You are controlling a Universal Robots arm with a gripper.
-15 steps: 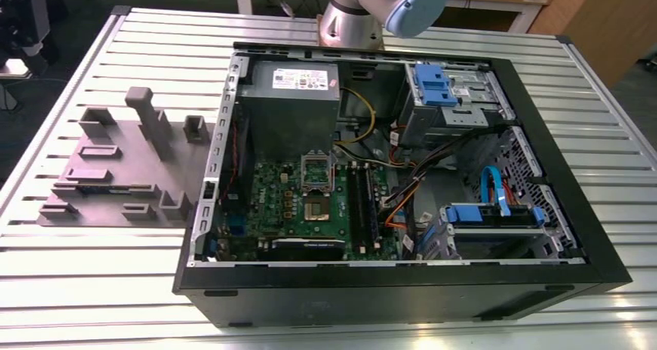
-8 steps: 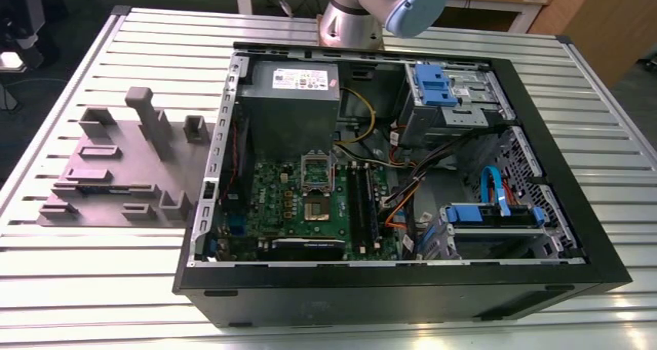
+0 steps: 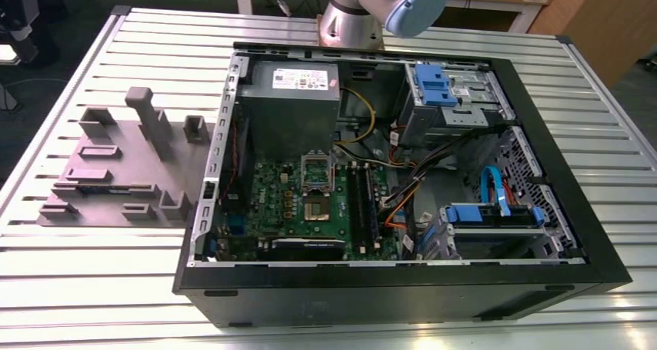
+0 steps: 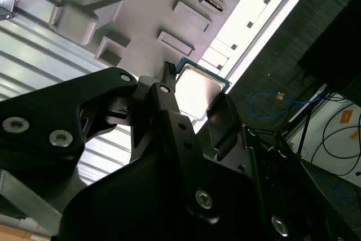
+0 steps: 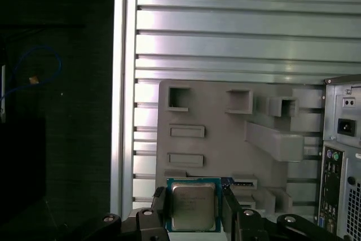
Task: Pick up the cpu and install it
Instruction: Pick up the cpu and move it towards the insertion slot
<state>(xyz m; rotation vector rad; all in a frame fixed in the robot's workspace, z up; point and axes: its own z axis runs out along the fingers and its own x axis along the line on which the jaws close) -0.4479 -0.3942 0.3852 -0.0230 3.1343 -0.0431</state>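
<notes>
We're seeing bright, even light in the exterior view; in the second wrist view the slatted table (image 4: 265, 14) glares white, the gripper (image 4: 197, 91) a dark silhouette.

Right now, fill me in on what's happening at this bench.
The arm's gripper is shut on the cpu, gripping it by its edges. In the first wrist view it is held clear of the grey fixture tray on the slatted table. In the exterior view, the open computer case lies beside that tray with its motherboard exposed. The cpu is picked up but not yet installed.
</notes>
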